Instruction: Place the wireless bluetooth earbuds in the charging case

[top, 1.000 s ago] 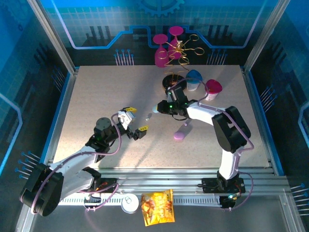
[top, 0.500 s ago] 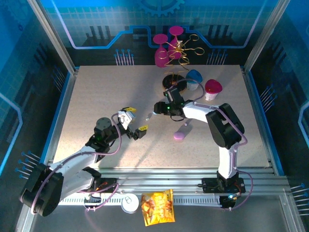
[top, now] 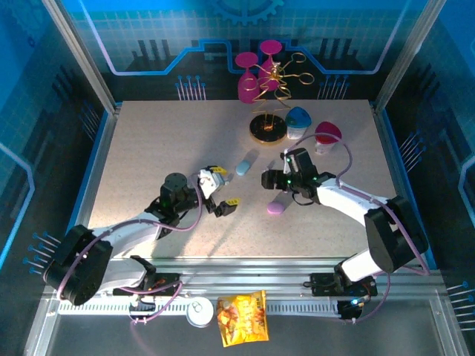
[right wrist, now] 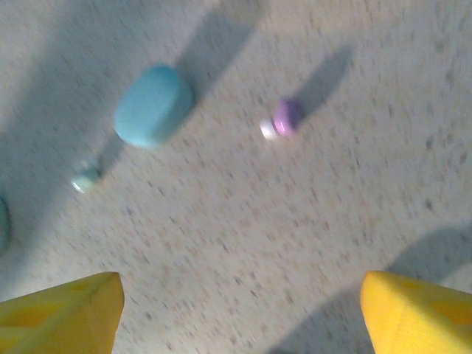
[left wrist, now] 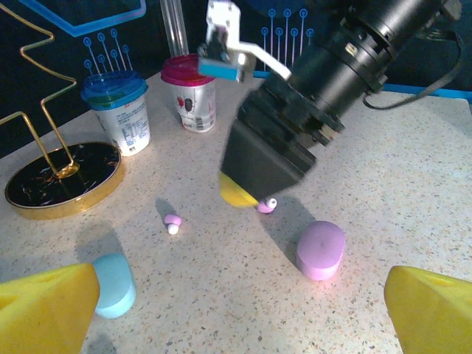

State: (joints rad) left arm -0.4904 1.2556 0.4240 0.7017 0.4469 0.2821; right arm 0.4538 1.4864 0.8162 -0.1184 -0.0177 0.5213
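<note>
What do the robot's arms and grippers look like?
The left arm and right arm have white links, black joints and looping lilac cables. The left gripper and right gripper are black with yellow fingertips.

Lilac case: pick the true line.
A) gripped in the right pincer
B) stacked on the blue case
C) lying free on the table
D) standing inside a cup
C: the lilac case lies by itself on the table, apart from the open right pincer and the blue case.
</note>
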